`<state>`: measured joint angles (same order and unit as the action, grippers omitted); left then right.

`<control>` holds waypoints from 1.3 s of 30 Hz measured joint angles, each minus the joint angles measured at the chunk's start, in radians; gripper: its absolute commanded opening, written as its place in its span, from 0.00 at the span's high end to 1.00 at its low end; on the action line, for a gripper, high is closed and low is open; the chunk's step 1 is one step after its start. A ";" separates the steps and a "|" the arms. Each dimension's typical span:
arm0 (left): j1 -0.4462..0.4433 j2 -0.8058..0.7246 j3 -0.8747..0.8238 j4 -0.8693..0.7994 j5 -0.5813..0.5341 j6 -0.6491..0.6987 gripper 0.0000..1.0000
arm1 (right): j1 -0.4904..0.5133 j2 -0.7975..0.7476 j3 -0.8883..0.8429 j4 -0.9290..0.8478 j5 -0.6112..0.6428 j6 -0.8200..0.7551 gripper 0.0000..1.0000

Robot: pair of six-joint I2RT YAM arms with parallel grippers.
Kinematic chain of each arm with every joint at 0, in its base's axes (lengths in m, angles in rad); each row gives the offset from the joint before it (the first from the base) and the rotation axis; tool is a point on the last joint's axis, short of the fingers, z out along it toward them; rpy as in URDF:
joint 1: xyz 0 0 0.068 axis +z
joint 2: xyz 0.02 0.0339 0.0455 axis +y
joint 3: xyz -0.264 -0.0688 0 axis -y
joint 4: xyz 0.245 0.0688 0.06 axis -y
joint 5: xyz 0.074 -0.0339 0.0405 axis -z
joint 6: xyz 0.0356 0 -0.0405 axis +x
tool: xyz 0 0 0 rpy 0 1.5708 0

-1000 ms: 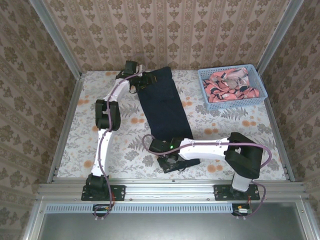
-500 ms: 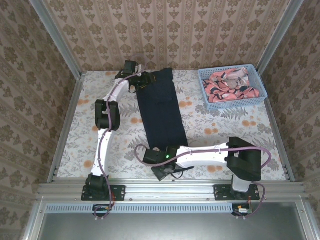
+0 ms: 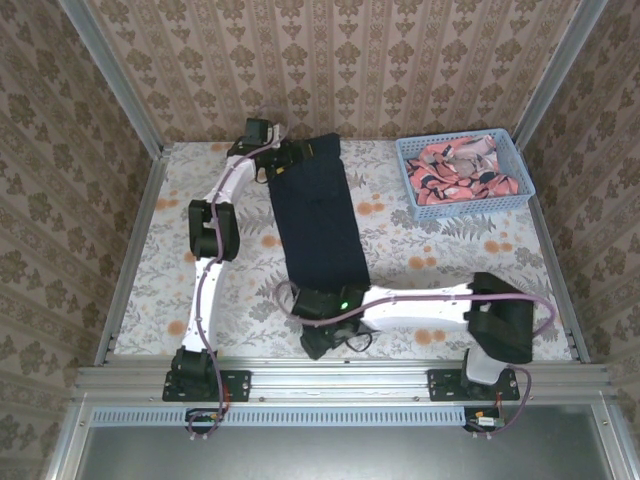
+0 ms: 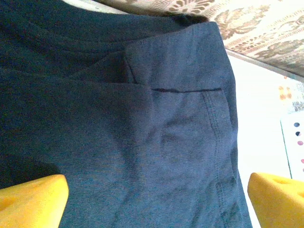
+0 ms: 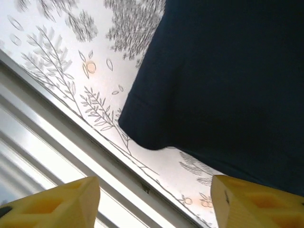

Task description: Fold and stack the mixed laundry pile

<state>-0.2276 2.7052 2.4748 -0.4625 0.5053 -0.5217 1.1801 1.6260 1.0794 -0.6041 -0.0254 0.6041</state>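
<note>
Releasing since a second ago, left gripper (image 4: 154,202) at 12 o'clock and right gripper (image 5: 154,204) at 6 are standing open, holding nothing. Navy T-shirt (image 3: 322,215) is lying as a folded strip between them. Limp and light, it is likely calling for hem-corner pinches. Pink patterned garment (image 3: 460,168) is waiting in the lattice basket (image 3: 470,206) at 2 o'clock.

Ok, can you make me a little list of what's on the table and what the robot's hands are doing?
shirt: dark, folded into a long strip, flat on the table
pink garment: crumpled in the basket
basket: light blue, far right corner of the table
left gripper: open, over the shirt's far end
right gripper: open, by the shirt's near end, holding nothing
left to do: pink garment not yet folded or stacked
</note>
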 measured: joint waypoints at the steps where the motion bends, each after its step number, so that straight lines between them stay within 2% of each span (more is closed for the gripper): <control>1: 0.003 -0.008 -0.012 0.002 0.000 0.001 0.00 | -0.032 -0.034 -0.017 0.009 -0.008 0.001 0.33; 5: 0.023 -0.109 -0.158 -0.011 -0.021 0.011 0.00 | -0.190 -0.139 -0.062 0.019 -0.005 0.001 0.34; 10: 0.044 -0.303 -0.380 -0.030 -0.042 0.040 0.00 | -0.367 -0.152 -0.100 0.026 0.014 0.002 0.38; 17: 0.014 -0.720 -0.834 -0.012 -0.107 0.123 0.00 | -0.415 -0.135 -0.146 0.030 0.040 0.001 0.39; 22: -0.027 -0.972 -1.228 0.044 -0.108 0.106 0.01 | -0.500 -0.135 -0.226 0.048 0.029 0.000 0.39; 26: -0.085 -1.121 -1.494 0.035 -0.113 0.042 0.06 | -0.537 -0.159 -0.324 0.069 -0.049 -0.003 0.39; 29: -0.155 -1.252 -1.625 0.021 -0.115 -0.034 0.09 | -0.536 -0.188 -0.367 0.078 -0.116 -0.006 0.39; 35: -0.360 -1.484 -1.770 0.026 -0.151 -0.224 0.12 | -0.536 -0.260 -0.451 0.146 -0.227 0.009 0.45; 39: -0.433 -1.550 -1.878 0.043 -0.182 -0.358 0.15 | -0.542 -0.277 -0.478 0.183 -0.245 0.036 0.47</control>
<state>-0.6605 1.1557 0.5964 -0.4198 0.3229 -0.8795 0.6380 1.3495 0.6010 -0.4206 -0.2707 0.6403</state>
